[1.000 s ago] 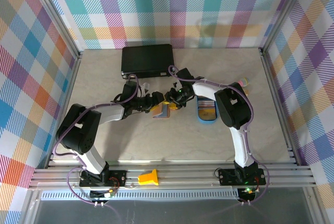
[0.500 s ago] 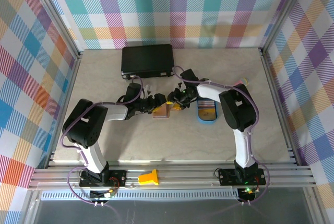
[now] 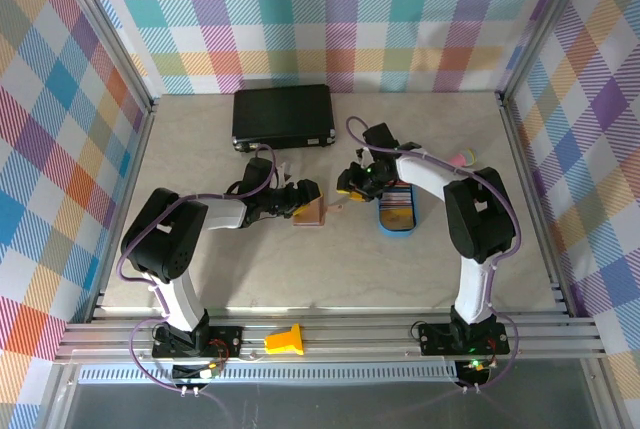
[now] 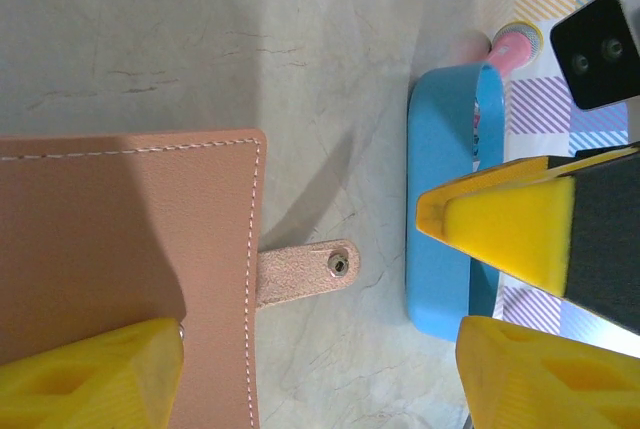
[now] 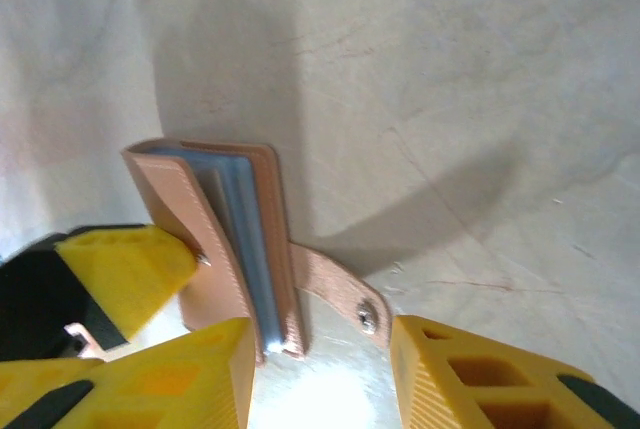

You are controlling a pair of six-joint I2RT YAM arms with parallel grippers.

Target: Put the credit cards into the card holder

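Card holder: the salmon-brown card holder sat near the table's centre, partly open, bluish-grey pockets showing between its covers.
Heading: its snap strap pointed toward 3 o'clock, at the blue tray; overhead it looked roughly square, while the right wrist view showed its folded edge running from 11 to 5 o'clock.
Credit cards: the credit cards lay in the tray, at 3 o'clock from the holder and apart from it.
Left arm: elbow out at 9 o'clock, forearm laid low toward 3 o'clock, the left gripper at the holder's 9 o'clock side.
Left fingers: spread wide, one pad against the outer cover, the other over bare table; nothing clamped.
Right arm: elbow beyond the tray, forearm reaching toward 9 o'clock, the right gripper between tray and holder.
Right fingers: parted clear of the strap, gripping nothing.
Background: a black case lay toward 12 o'clock.
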